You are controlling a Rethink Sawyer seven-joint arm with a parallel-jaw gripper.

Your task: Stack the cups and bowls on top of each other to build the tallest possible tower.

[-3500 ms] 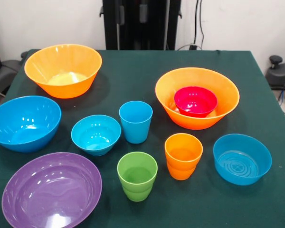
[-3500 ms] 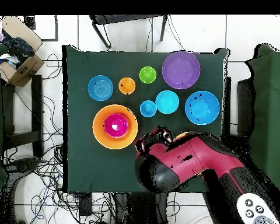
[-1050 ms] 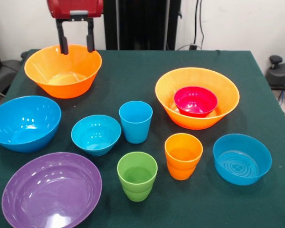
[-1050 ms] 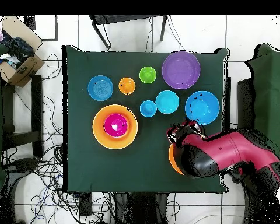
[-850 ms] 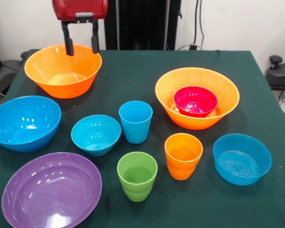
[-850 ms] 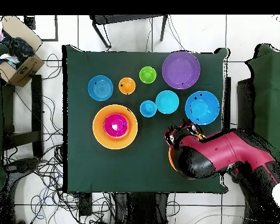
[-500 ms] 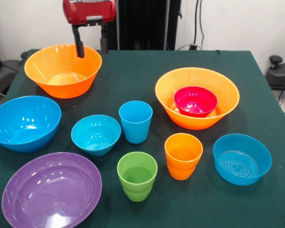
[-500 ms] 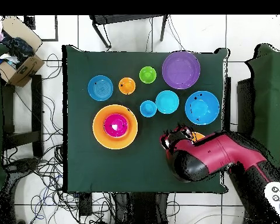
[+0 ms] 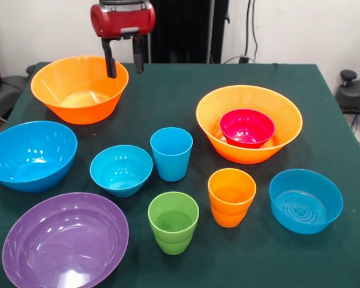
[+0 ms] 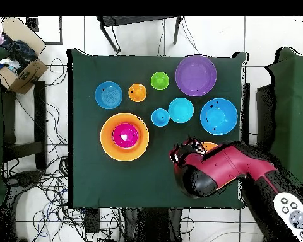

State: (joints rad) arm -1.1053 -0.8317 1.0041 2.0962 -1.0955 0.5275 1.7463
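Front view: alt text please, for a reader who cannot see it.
Ten cups and bowls sit apart on a green table, unstacked except a red bowl inside an orange bowl. The open gripper hangs at the rim of a second orange bowl.

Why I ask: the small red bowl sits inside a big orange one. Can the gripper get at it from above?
Probably yes. The red bowl lies open-topped in the orange bowl, nothing over it, and the open gripper hangs high, clear of everything.
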